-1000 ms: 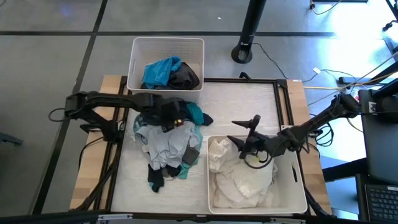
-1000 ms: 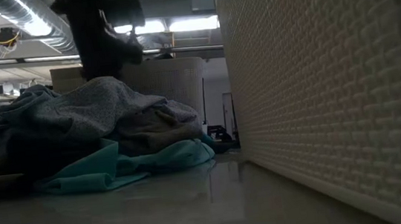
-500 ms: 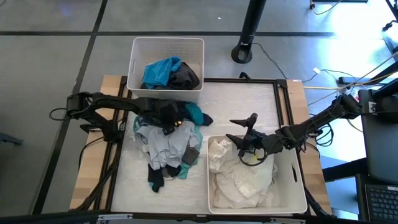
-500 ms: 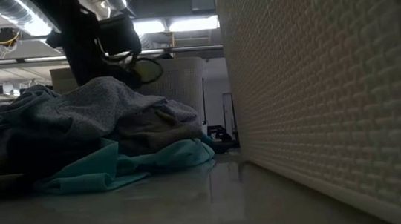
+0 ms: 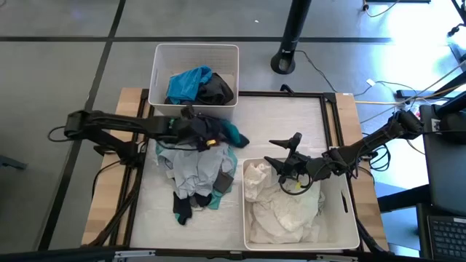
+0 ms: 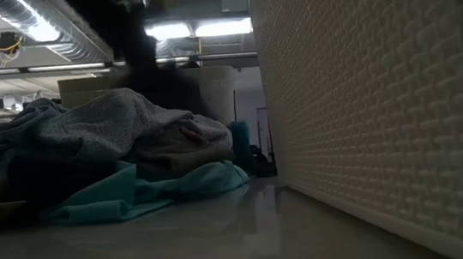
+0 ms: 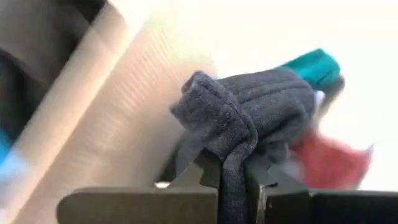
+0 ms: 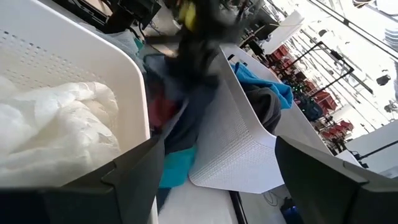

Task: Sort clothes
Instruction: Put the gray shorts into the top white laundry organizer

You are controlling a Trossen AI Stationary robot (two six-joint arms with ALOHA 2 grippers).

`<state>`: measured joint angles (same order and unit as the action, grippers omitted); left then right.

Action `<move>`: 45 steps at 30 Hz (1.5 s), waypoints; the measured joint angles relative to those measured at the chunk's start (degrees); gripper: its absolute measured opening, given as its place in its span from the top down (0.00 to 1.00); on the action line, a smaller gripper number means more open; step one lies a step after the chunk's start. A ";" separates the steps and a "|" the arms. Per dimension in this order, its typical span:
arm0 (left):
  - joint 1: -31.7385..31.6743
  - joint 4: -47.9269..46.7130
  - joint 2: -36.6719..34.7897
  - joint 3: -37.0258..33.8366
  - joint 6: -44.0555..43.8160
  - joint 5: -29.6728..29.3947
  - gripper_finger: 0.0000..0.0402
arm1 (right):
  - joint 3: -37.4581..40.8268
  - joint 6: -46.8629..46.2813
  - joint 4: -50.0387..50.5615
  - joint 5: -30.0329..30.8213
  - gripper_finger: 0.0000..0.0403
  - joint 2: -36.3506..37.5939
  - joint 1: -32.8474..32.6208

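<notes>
A pile of clothes (image 5: 196, 171) in pale grey, dark grey and teal lies on the table's left half; it also fills the left of the low view (image 6: 105, 160). My left gripper (image 5: 206, 136) is at the pile's far end, shut on a dark grey garment (image 7: 249, 112). My right gripper (image 5: 286, 166) stands open above the far edge of the near right bin (image 5: 342, 218), which holds white clothes (image 5: 280, 207). My left gripper pinches a bunched fold of the dark grey garment (image 7: 232, 177) between its two fingers (image 7: 205, 177). Several layers pass through the gap. The cloth bulges in a rounded lump beyond the fingertips. Whether it is lifted off the pile does not show.
A second white bin (image 5: 193, 76) stands at the table's far edge with teal-blue and dark grey clothes in it. The near right bin's wall (image 6: 384, 105) fills the right of the low view. Bare table shows between the pile and the far right corner (image 5: 291, 116).
My left gripper has shut on the dark grey garment at the pile's far end and has risen, with a smaller move sideways. A teal bit of cloth now shows behind the pile in the low view.
</notes>
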<state>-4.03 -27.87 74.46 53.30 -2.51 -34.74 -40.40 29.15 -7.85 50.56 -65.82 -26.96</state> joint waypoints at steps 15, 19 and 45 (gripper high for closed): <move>1.61 22.52 -21.45 8.91 27.71 -9.44 0.98 | 0.02 0.89 0.21 0.25 0.23 -0.02 0.00; -1.26 34.94 -24.55 8.97 38.65 -9.62 0.98 | 0.04 0.89 0.23 0.25 0.23 -0.02 0.00; -33.32 9.84 -4.41 8.94 16.67 -4.20 0.83 | 0.07 1.17 0.37 -0.73 0.23 -0.02 0.00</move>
<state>-37.34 -18.02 70.05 62.24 14.16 -38.94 -40.34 30.33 -7.48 49.83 -65.84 -26.96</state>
